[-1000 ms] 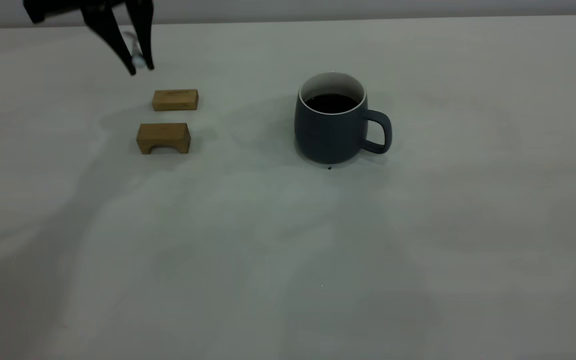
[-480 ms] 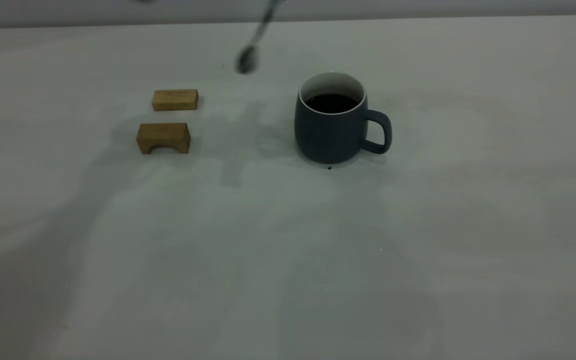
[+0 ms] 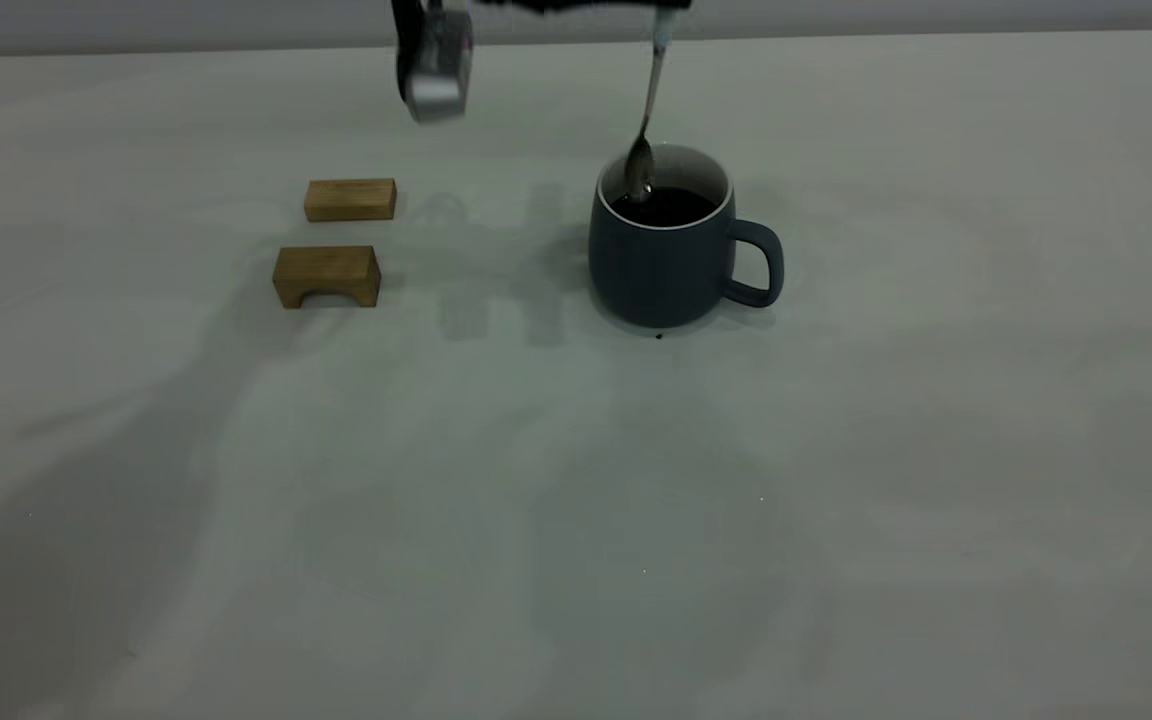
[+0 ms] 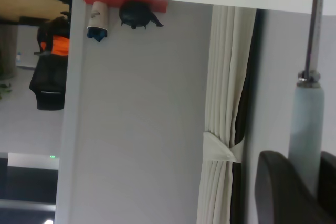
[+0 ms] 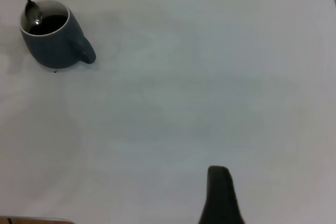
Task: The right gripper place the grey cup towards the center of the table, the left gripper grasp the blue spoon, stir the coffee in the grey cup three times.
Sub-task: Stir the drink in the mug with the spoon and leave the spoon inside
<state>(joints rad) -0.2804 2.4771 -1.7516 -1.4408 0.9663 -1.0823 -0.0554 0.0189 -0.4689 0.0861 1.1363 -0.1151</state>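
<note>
With its fingers clamped on the blue spoon, the left gripper hangs above the grey cup, bowl dipped at the coffee. Two wooden blocks sit well left of the cup on the table. Right gripper is far from the cup; can't tell its finger state.

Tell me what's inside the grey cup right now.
Inside the grey cup: dark coffee, with the blue spoon hanging bowl-down at its surface. Anything beneath the coffee is hidden.

Prob. lab/office rm: curtain, bare table.
</note>
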